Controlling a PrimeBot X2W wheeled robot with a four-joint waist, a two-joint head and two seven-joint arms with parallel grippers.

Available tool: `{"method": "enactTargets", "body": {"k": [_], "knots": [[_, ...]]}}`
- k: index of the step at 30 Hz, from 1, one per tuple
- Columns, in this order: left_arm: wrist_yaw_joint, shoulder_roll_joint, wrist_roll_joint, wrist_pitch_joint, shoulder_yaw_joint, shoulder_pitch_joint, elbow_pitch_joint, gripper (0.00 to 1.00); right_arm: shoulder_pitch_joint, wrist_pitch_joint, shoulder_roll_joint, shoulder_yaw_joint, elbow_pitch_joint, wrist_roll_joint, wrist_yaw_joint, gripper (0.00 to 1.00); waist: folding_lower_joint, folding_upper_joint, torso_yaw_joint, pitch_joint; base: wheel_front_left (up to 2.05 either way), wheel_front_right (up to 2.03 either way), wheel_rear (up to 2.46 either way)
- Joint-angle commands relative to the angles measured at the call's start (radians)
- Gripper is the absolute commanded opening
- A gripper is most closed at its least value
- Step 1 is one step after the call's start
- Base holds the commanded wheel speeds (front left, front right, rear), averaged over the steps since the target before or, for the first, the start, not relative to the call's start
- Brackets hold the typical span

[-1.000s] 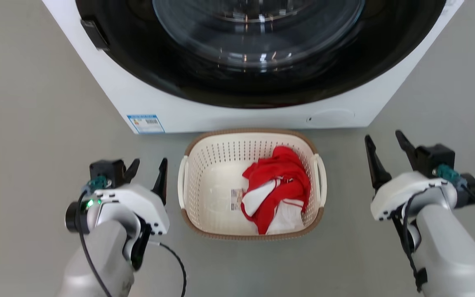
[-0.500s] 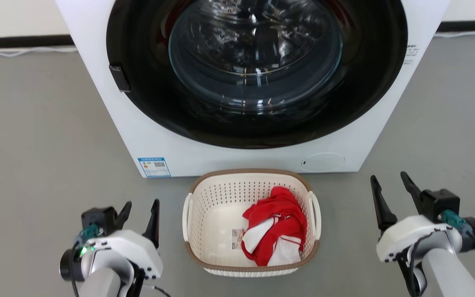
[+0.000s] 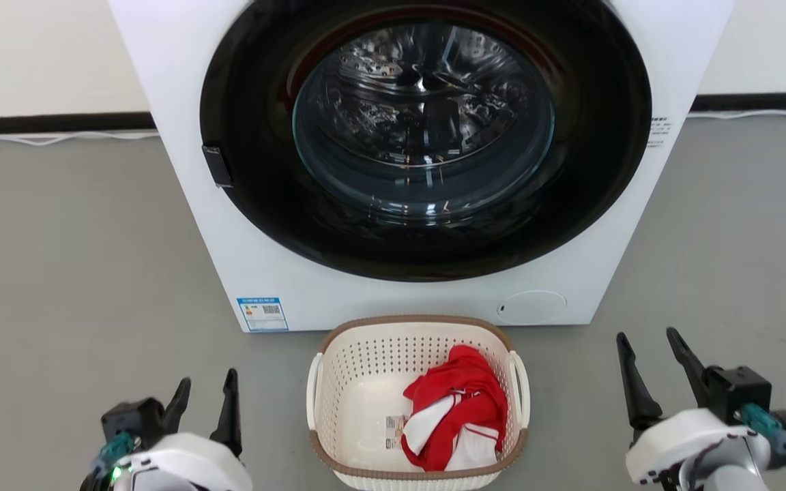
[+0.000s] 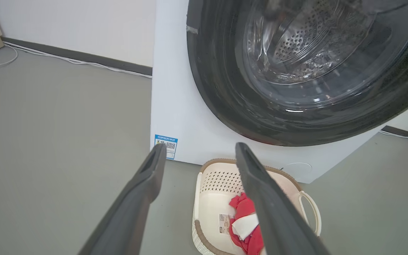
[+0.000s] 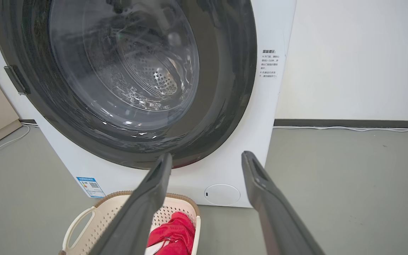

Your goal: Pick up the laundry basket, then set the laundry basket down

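View lifted; laundry basket sits on grey floor.

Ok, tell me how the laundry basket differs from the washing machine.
The laundry basket is small and low; the washing machine towers behind it. The basket is cream, perforated, brown-rimmed; the machine is smooth white with a dark round glass door. Both stand on the grey floor.

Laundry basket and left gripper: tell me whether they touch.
Apart. The head view shows bare floor between the left gripper and the laundry basket.
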Motion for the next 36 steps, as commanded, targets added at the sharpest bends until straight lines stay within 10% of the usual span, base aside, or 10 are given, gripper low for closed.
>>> {"method": "enactTargets", "body": {"k": [1, 12, 13, 36], "knots": [[0.012, 0.006, 0.006, -0.006, 0.049, 0.006, -0.045, 1.00, 0.012, -0.014, 0.000, 0.013, -0.042, 0.010, 0.005, 1.00, 0.0001, -0.0001, 0.001, -0.015, 0.00, 0.00, 0.00], [0.010, -0.023, 0.037, -0.006, 0.140, 0.095, -0.141, 1.00, 0.081, -0.014, 0.007, -0.001, -0.094, 0.014, 0.005, 1.00, 0.0001, -0.0001, 0.004, -0.039, 0.00, 0.00, 0.00], [0.009, -0.032, 0.029, 0.000, 0.111, 0.118, -0.119, 0.00, 0.093, 0.000, 0.014, -0.020, -0.065, 0.010, 0.000, 0.00, 0.0001, -0.0001, 0.004, -0.039, 0.00, 0.00, 0.00], [-0.010, -0.042, -0.148, 0.057, 0.133, 0.121, -0.122, 0.00, 0.099, 0.057, 0.028, -0.025, -0.067, 0.238, 0.001, 0.00, 0.0001, -0.0001, -0.003, -0.037, 0.00, 0.00, 0.00]]}}
